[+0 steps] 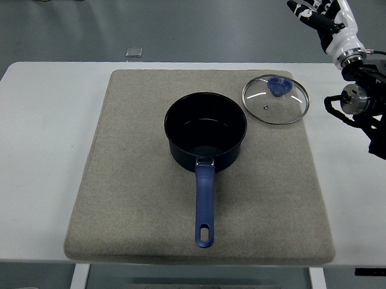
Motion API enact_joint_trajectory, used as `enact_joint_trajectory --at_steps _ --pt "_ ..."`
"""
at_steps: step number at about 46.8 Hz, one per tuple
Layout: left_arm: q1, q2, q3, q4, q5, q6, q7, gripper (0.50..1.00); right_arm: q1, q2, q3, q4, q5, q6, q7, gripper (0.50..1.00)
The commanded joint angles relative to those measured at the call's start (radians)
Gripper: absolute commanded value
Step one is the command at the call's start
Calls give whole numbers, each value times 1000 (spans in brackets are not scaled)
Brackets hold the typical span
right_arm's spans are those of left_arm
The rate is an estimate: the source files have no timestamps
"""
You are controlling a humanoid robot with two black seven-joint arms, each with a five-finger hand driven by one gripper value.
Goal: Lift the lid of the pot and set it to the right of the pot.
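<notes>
One arm is all I have in view: the right hand [325,16] is raised at the upper right corner, well apart from everything on the desk [43,124], its fingers [299,6] spread and holding nothing. The left arm does not show at all.

The pot lid [276,100], glass with a blue knob [279,85], lies flat on the grey mat [131,185], to the right of the pot [206,129] and a little further back. Lid and pot are close but not touching, as far as I can tell. The pot stands open, its blue handle [204,204] pointing toward the near edge.

I judge the placing done; what is left to me is getting the arm clear. To do that well I would:

- take the hand up and out to the right, away from the mat, so that no finger sweeps back over the knob;
- keep the fingers loose and apart as they are, so nothing can catch on the lid's rim;
- watch the wrist and forearm [369,103], which hang above the desk just right of the mat, nearer the lid than the hand itself.

The lid sits near the mat's back right corner, so a nudge there could slide it off onto the bare desk. I would move slowly and let it lie.
</notes>
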Motion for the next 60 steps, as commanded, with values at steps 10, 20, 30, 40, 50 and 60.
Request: enact_joint_trajectory --at_steps 10,20,30,40,50,60 --pt "-1 0 0 0 0 0 0 1000 -12 0 0 1 -7 -4 12 895" --pt "0 0 0 0 0 0 0 1000 -18 11 -7 2 -15 -11 12 895" --pt "0 0 0 0 0 0 0 1000 -18 13 4 2 5 -12 12 895" --pt "0 0 0 0 0 0 0 1000 -18 13 15 5 87 -9 12 895" --pt "0 0 0 0 0 0 0 1000 -21 14 78 5 88 -11 13 895" --pt "0 0 0 0 0 0 0 1000 -33 14 110 10 90 -1 13 895"
